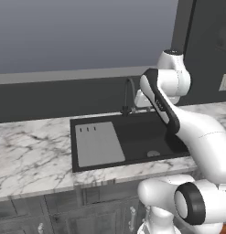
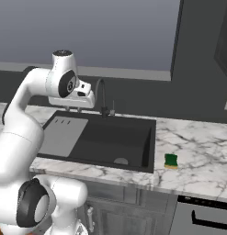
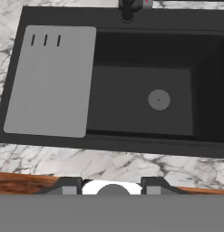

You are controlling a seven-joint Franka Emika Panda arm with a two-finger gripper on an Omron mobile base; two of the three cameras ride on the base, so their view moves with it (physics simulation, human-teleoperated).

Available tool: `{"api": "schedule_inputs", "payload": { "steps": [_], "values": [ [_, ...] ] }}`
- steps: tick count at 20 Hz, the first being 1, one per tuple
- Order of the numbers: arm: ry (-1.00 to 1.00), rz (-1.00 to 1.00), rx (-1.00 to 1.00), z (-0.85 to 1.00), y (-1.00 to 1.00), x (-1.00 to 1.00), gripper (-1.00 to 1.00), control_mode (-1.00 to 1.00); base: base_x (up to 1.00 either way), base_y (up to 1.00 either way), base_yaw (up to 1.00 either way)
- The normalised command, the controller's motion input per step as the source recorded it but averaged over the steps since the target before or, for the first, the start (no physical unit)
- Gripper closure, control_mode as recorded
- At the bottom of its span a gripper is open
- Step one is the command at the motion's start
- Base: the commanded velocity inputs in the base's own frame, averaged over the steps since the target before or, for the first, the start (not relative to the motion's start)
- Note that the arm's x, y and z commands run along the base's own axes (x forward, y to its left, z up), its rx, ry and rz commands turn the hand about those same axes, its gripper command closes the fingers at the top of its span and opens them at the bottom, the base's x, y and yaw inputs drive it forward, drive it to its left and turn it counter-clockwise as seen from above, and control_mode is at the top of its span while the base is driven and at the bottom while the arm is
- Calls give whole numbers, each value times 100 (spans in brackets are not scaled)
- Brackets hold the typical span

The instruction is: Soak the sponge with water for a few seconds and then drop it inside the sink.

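Gripper (image 2: 74, 109) first: I had it hanging above the left part of the basin, jaws spread apart and holding nothing. From the hand camera I looked straight down past the two dark fingertips (image 3: 70, 186) into the large black rectangular recessed sink (image 3: 145, 43), with its light grey ribbed drainboard panel (image 3: 50, 81) on one side and the round grey drain (image 3: 158, 99) in the deeper well. The dark arched faucet (image 2: 102, 94) stood at the back rim, and I saw no stream coming from it.

I judged the task was at its very start: nothing picked up, no water running. The small rectangular sponge (image 2: 171, 160), yellow with a dark green top layer, lay flat on the white grey-veined marble counter (image 2: 197, 160) just beside the sink's right edge, well apart from the gripper. The next move, as I read it, called for keeping the jaws open, swinging the arm right over the counter and coming down squarely on the sponge. It looked small, so the grasp would need care.
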Motion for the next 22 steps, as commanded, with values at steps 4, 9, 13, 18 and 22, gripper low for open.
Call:
{"api": "schedule_inputs", "payload": {
  "steps": [4, 9, 13, 18, 22],
  "values": [
    [-1, 0, 0, 0, 6, -10, -100, -100, 0, 0, 0],
    [-7, 0, 0, 1, 8, -36, -100, -100, 0, 0, 0],
    [-9, 4, 0, 4, -6, -48, -100, -100, 0, 0, 0],
    [-9, 5, 1, 5, -22, -38, -100, -100, 0, 0, 0],
    [-12, 7, 4, 5, -39, -23, -100, -100, 0, 0, 0]
  ]
}}
